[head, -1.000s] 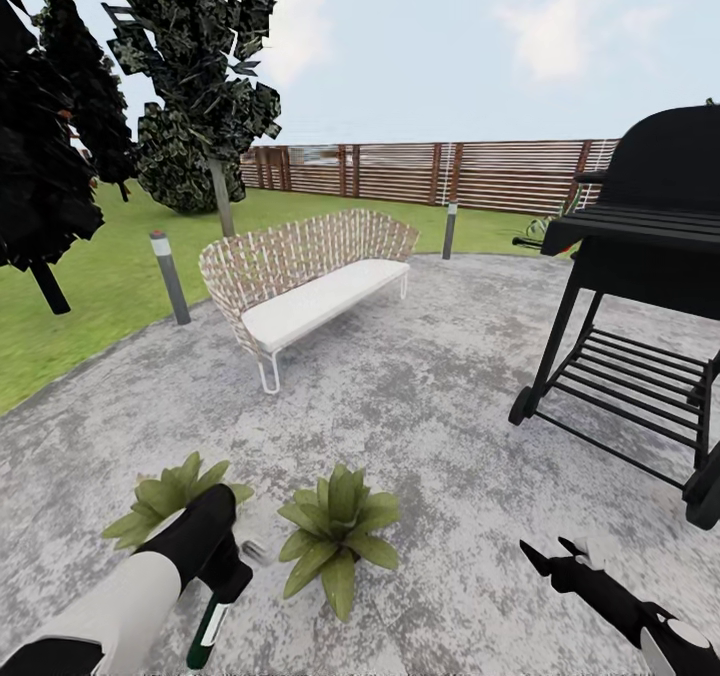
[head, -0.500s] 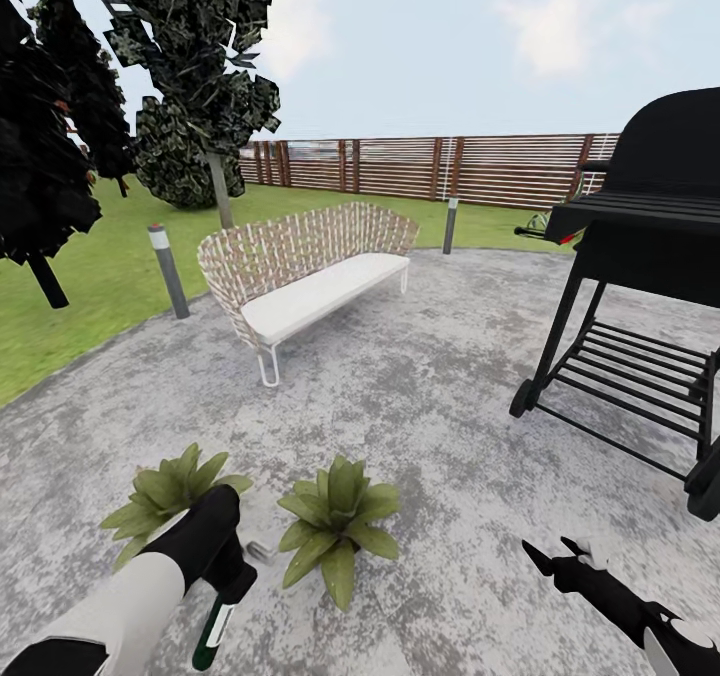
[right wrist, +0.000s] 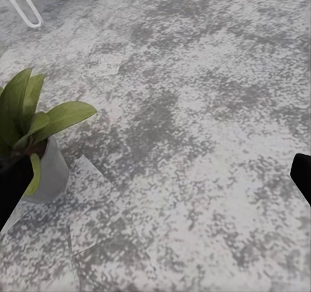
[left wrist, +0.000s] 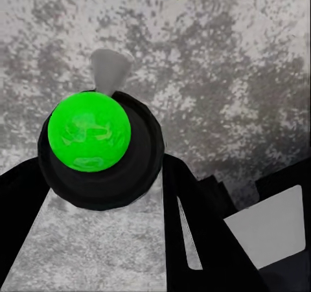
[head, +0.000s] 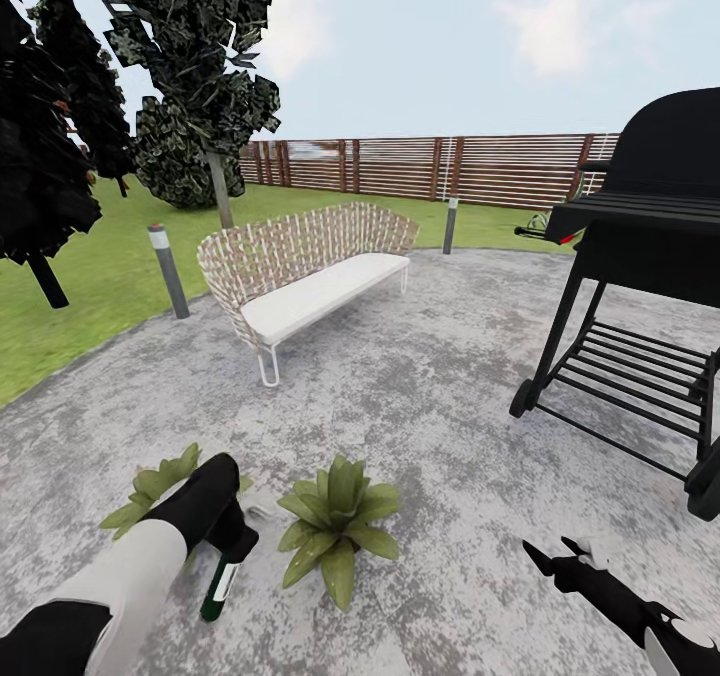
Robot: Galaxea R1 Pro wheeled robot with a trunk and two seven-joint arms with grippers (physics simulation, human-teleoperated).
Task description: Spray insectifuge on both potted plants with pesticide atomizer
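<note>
Now my left pincer [head: 232, 546] clamps the pesticide atomizer [head: 219, 588], its long axis slanting down toward me, between the two potted plants [head: 338, 518]. My right pincer [head: 552, 558] hangs spread and empty over the paving [head: 430, 396].

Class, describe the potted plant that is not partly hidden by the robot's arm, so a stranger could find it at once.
Start at the wicker bench on the grey paving and come toward the camera. Two leafy rosettes sit there; pick the potted plant nearer the black grill. Unlike its neighbour, its whole ring of leaves shows.
</note>
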